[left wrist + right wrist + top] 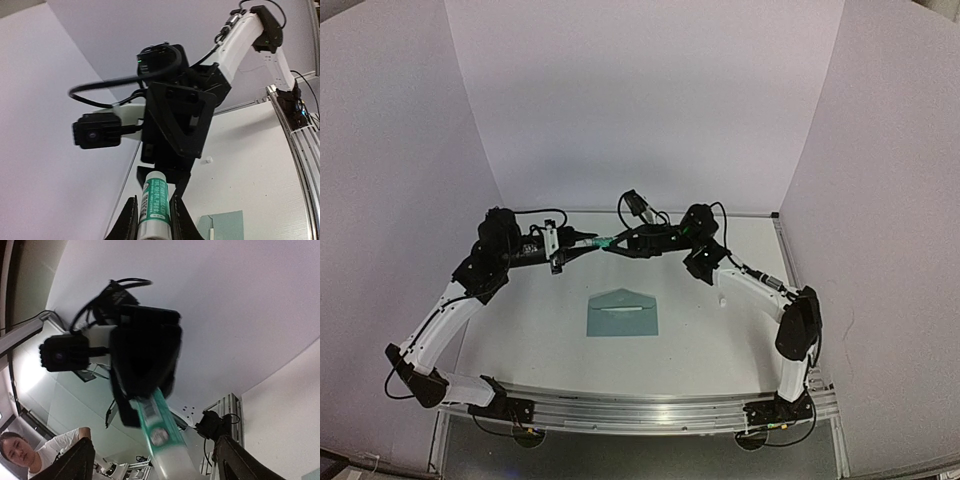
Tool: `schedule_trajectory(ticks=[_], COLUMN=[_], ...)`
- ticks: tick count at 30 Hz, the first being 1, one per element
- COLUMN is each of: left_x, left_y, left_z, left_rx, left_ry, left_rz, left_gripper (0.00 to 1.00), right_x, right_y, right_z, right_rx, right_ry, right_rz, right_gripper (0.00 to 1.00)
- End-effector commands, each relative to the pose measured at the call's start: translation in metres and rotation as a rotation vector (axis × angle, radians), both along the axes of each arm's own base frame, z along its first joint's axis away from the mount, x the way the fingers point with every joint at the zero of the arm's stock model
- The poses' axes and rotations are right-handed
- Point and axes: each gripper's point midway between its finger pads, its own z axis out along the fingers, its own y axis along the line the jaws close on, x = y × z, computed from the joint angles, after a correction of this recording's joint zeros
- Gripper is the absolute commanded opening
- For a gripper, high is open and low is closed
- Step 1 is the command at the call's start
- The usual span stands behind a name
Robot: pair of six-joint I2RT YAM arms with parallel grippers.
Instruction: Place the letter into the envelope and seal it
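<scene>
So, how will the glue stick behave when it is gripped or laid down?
Probably stiff: the glue stick looks like a straight, hard tube. Being round, it would likely roll if laid on the table. Its glossy label may slip in the left pincer.

A green-and-white glue stick [603,242] hangs level in the air above the far middle of the white table [550,330]. A small white cap [208,160] lies on the table's right part. A person [17,452] shows low in the right wrist view.
</scene>
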Motion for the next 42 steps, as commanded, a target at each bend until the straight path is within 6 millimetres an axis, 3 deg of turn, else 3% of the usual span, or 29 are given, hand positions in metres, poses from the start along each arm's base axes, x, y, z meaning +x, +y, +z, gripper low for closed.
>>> schedule_trajectory(ticks=[1, 3, 5, 10, 12, 14, 18, 20, 21, 24, 25, 26, 29, 33, 38, 42], left_x=[0.041, 0.051, 0.058, 0.06, 0.059, 0.056, 0.053, 0.05, 0.05, 0.055, 0.059, 0.062, 0.068, 0.069, 0.077, 0.087], left_y=[0.017, 0.021, 0.026, 0.016, 0.005, -0.006, -0.025, -0.031, -0.033, -0.037, -0.039, -0.042, -0.049, -0.053, -0.05, -0.046], left_z=[-0.037, -0.065, -0.094, -0.172, -0.194, -0.212, -0.249, -0.267, -0.275, -0.298, -0.303, -0.309, -0.32, -0.334, -0.349, -0.363], left_rx=[0.134, 0.205, 0.276, 0.466, 0.505, 0.525, 0.534, 0.548, 0.557, 0.569, 0.567, 0.568, 0.561, 0.525, 0.492, 0.491], left_ry=[0.286, 0.416, 0.536, 0.738, 0.737, 0.733, 0.778, 0.825, 0.85, 0.886, 0.883, 0.885, 0.902, 0.959, 0.954, 0.965], left_rz=[0.285, 0.361, 0.43, 0.517, 0.523, 0.512, 0.482, 0.472, 0.473, 0.493, 0.498, 0.5, 0.504, 0.527, 0.579, 0.659], left_gripper=[0.0, 0.0, 0.0, 0.0, 0.0, 0.0, 0.0, 0.0, 0.0, 0.0, 0.0, 0.0, 0.0, 0.0, 0.0, 0.0], right_x=[0.064, 0.098, 0.114, 0.129, 0.126, 0.12, 0.109, 0.103, 0.1, 0.092, 0.089, 0.087, 0.078, 0.067, 0.071, 0.07], right_y=[-0.048, -0.075, -0.097, -0.149, -0.155, -0.153, -0.137, -0.129, -0.125, -0.113, -0.106, -0.099, -0.081, -0.075, -0.049, -0.059], right_z=[-0.015, -0.048, -0.083, -0.173, -0.201, -0.227, -0.259, -0.272, -0.279, -0.296, -0.304, -0.308, -0.326, -0.359, -0.364, -0.381], right_rx=[-0.009, -0.092, -0.255, -0.705, -0.785, -0.84, -0.891, -0.909, -0.919, -0.942, -0.954, -0.96, -0.986, -1.021, -0.922, -0.959], right_ry=[0.096, 0.158, 0.178, 0.247, 0.282, 0.321, 0.386, 0.422, 0.442, 0.498, 0.508, 0.51, 0.55, 0.618, 0.639, 0.667], right_rz=[-0.328, -0.539, -0.706, -0.98, -1.014, -0.993, -0.922, -0.885, -0.864, -0.825, -0.806, -0.787, -0.735, -0.708, -0.626, -0.685], right_gripper=[0.85, 0.87, 0.88, 0.91, 0.91, 0.92, 0.93, 0.86, 0.78, 0.16, 0.03, 0.0, 0.0, 0.0, 0.0, 0.0])
